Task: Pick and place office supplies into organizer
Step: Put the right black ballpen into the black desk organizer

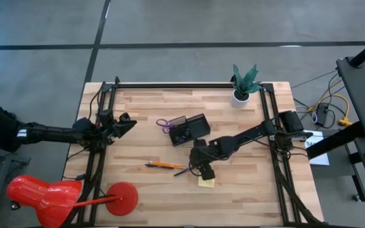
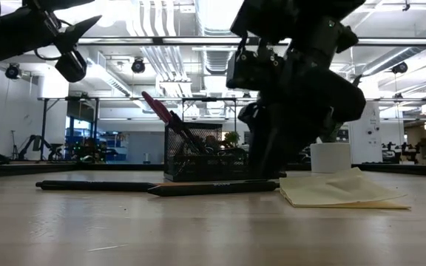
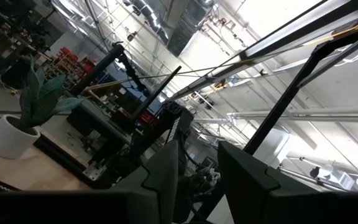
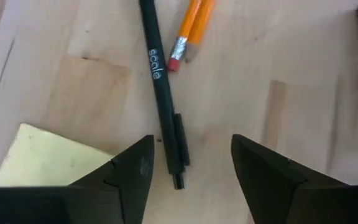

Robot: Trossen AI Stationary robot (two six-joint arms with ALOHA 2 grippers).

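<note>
The right claw (image 4: 191, 165) is shown low over the counter (image 1: 246, 196), its fingers spread apart with the clip end of a black pen (image 4: 164, 99) lying between them, not yet gripped. The eraser end of an orange pencil (image 4: 191, 31) lies just beside the pen, and a yellow sticky-note pad (image 4: 48, 155) lies near one finger. A poor grasp is judged likely if the fingers are closed this close to the pen's end: the thin barrel could pivot or roll away, and the pencil could be nudged along with it. The pad's corner could also be caught by the finger beside it. The black organizer (image 1: 189, 128) stands near, toward the far side, with purple-handled scissors (image 1: 164, 124) at its left end; these rest inside it. The left claw (image 1: 124, 124) is held raised at the counter's left edge, its fingers slightly parted on nothing. The pen's tip is cut off in the right wrist view, and the organizer's compartments are not resolved
</note>
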